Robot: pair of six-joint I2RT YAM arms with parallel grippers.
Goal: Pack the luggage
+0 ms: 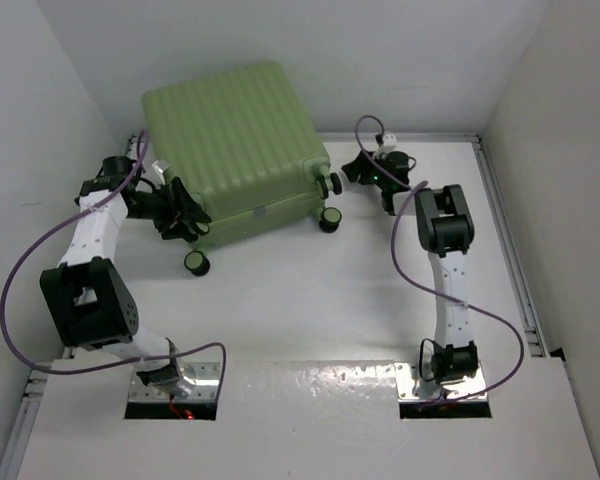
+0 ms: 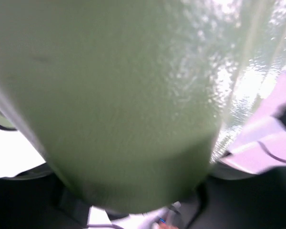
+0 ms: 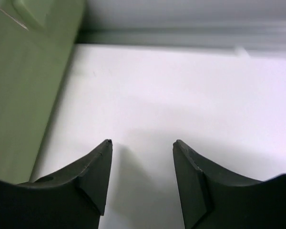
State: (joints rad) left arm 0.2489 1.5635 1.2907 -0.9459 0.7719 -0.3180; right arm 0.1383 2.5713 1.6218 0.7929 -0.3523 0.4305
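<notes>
Closed light-green suitcase [image 1: 235,140] at far left of table [image 1: 310,310], wheels [image 1: 329,220] toward near side. At its near-left corner, left gripper [image 1: 185,212] touches shell; grasping or released, cannot tell. Beside wheels, right gripper [image 3: 142,143] released, empty. Step probably bracing case; next move needs right fingers on shell.

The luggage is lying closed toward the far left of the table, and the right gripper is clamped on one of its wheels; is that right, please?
Not quite: the right gripper is open and holds nothing. The right wrist view shows it spread above the bare table, with the luggage off to its left. The luggage does lie closed toward the table's far left.
</notes>
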